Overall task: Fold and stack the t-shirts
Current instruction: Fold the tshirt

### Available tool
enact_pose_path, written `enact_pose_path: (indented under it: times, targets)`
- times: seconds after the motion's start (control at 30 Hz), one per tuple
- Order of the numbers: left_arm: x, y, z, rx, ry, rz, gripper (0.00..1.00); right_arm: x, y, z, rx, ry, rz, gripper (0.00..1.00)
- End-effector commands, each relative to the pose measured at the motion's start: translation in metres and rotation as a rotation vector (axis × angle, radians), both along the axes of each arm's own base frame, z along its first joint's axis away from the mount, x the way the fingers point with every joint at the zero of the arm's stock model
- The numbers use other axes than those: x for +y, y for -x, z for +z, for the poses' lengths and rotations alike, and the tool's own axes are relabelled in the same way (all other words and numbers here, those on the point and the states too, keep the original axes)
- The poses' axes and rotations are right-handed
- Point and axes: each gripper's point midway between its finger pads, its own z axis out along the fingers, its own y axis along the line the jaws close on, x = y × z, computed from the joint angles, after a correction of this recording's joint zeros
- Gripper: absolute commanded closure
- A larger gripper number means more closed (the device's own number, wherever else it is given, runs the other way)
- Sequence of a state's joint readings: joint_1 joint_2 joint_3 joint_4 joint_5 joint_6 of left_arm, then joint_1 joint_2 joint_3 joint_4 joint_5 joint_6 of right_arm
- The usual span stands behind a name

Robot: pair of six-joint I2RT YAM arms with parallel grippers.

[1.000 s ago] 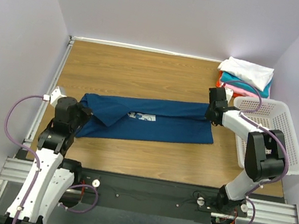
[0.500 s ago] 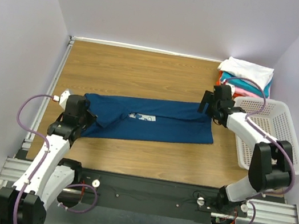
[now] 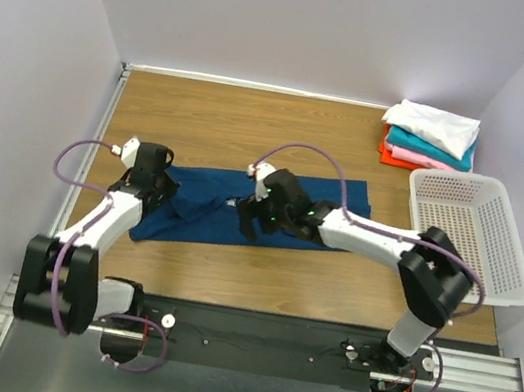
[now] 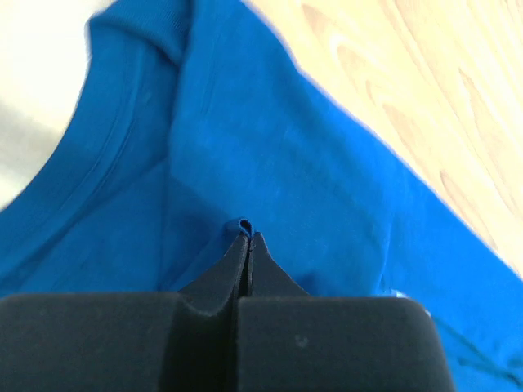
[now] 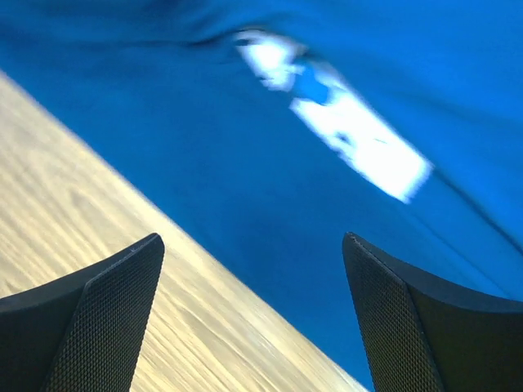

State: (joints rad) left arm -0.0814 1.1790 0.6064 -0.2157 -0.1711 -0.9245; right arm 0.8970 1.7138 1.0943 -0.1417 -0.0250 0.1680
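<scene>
Nearest me, the navy t-shirt lay in a long band on the tabletop, well left of the white basket. My left end effector, at the shirt's end farthest from the basket, was clenched on a small pinch of cloth beside the collar. My right end effector hovered released over the white print, holding nothing. I judged the cloth light, limp and prone to bunching, so hems and shoulder seams looked the best holds. Just behind the basket sat the folded stack, white on top.
</scene>
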Motion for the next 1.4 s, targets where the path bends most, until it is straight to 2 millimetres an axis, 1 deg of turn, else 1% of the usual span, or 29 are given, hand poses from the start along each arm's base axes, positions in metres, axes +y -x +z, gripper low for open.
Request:
enact_pose_path:
  times: [0.0, 0.1, 0.13, 0.2, 0.23, 0.27, 0.3, 0.33, 0.37, 0.43, 0.47, 0.6, 0.67, 0.7, 0.73, 0.83, 0.9, 0.97, 1.0, 1.03, 1.07, 1.1, 1.17, 1.2, 1.23, 1.27, 1.3, 1.37]
  targets:
    - [0.011, -0.035, 0.001, -0.026, -0.060, 0.010, 1.00, 0.055, 0.006, 0.002, -0.119, -0.001, 0.159, 0.06]
    - [0.016, -0.042, -0.011, 0.004, -0.057, 0.016, 1.00, 0.075, 0.000, 0.001, -0.144, -0.017, 0.182, 0.09]
    - [0.018, -0.044, -0.012, 0.004, -0.057, 0.020, 1.00, 0.087, -0.002, -0.001, -0.140, -0.033, 0.201, 0.11]
    - [0.017, -0.046, -0.017, 0.010, -0.052, 0.006, 1.00, 0.101, 0.002, -0.003, -0.133, -0.056, 0.246, 0.15]
    - [0.017, -0.047, -0.020, 0.019, -0.055, 0.001, 1.00, 0.115, 0.002, 0.000, -0.156, -0.091, 0.279, 0.19]
    - [0.017, -0.047, -0.020, 0.018, -0.056, -0.002, 1.00, 0.120, 0.008, -0.005, -0.141, -0.095, 0.304, 0.22]
    - [0.018, -0.048, -0.023, 0.026, -0.055, -0.002, 1.00, 0.130, 0.013, -0.001, -0.147, -0.134, 0.337, 0.25]
    - [0.018, -0.048, -0.025, 0.033, -0.058, -0.006, 1.00, 0.139, 0.019, 0.000, -0.182, -0.137, 0.392, 0.32]
    - [0.020, -0.048, -0.027, 0.038, -0.060, -0.004, 1.00, 0.146, 0.021, -0.004, -0.193, -0.150, 0.414, 0.34]
    - [0.021, -0.048, -0.029, 0.041, -0.060, -0.008, 1.00, 0.157, 0.029, -0.005, -0.207, -0.167, 0.466, 0.35]
    - [0.021, -0.048, -0.030, 0.044, -0.056, -0.012, 1.00, 0.164, 0.028, -0.008, -0.208, -0.172, 0.479, 0.36]
    - [0.020, -0.045, -0.033, 0.047, -0.051, -0.021, 1.00, 0.177, 0.025, -0.017, -0.212, -0.171, 0.495, 0.36]
    - [0.020, -0.045, -0.032, 0.043, -0.053, -0.024, 1.00, 0.181, 0.022, -0.025, -0.227, -0.151, 0.496, 0.36]
    - [0.019, -0.045, -0.032, 0.043, -0.048, -0.030, 1.00, 0.185, 0.018, -0.023, -0.240, -0.151, 0.485, 0.36]
    - [0.018, -0.045, -0.031, 0.039, -0.047, -0.033, 1.00, 0.185, 0.014, -0.033, -0.241, -0.131, 0.471, 0.36]
    - [0.017, -0.043, -0.033, 0.042, -0.043, -0.040, 1.00, 0.186, 0.006, -0.038, -0.254, -0.115, 0.444, 0.36]
    - [0.017, -0.042, -0.032, 0.039, -0.044, -0.041, 1.00, 0.187, 0.004, -0.040, -0.256, -0.111, 0.436, 0.39]
    - [0.017, -0.040, -0.032, 0.038, -0.045, -0.042, 1.00, 0.188, 0.005, -0.042, -0.254, -0.110, 0.436, 0.48]
    - [0.017, -0.039, -0.031, 0.036, -0.046, -0.043, 1.00, 0.187, 0.004, -0.043, -0.250, -0.108, 0.432, 0.54]
    - [0.017, -0.039, -0.030, 0.033, -0.046, -0.043, 1.00, 0.187, 0.005, -0.041, -0.249, -0.112, 0.429, 0.65]
    - [0.017, -0.039, -0.030, 0.030, -0.047, -0.042, 1.00, 0.186, 0.006, -0.041, -0.247, -0.112, 0.430, 0.71]
    - [0.017, -0.039, -0.029, 0.030, -0.046, -0.040, 1.00, 0.187, 0.007, -0.039, -0.246, -0.116, 0.430, 0.81]
    - [0.017, -0.038, -0.028, 0.026, -0.045, -0.042, 1.00, 0.185, 0.006, -0.034, -0.252, -0.120, 0.422, 0.91]
    - [0.017, -0.039, -0.027, 0.023, -0.045, -0.044, 1.00, 0.184, 0.005, -0.031, -0.257, -0.122, 0.418, 0.94]
    - [0.017, -0.038, -0.026, 0.021, -0.044, -0.045, 1.00, 0.184, 0.005, -0.027, -0.259, -0.127, 0.414, 0.99]
    - [0.016, -0.037, -0.026, 0.021, -0.043, -0.048, 1.00, 0.183, 0.006, -0.027, -0.257, -0.128, 0.412, 0.99]
    - [0.016, -0.037, -0.024, 0.018, -0.041, -0.050, 1.00, 0.183, 0.007, -0.018, -0.262, -0.140, 0.414, 0.99]
    - [0.016, -0.035, -0.022, 0.016, -0.040, -0.052, 1.00, 0.182, 0.009, -0.010, -0.262, -0.152, 0.410, 0.99]
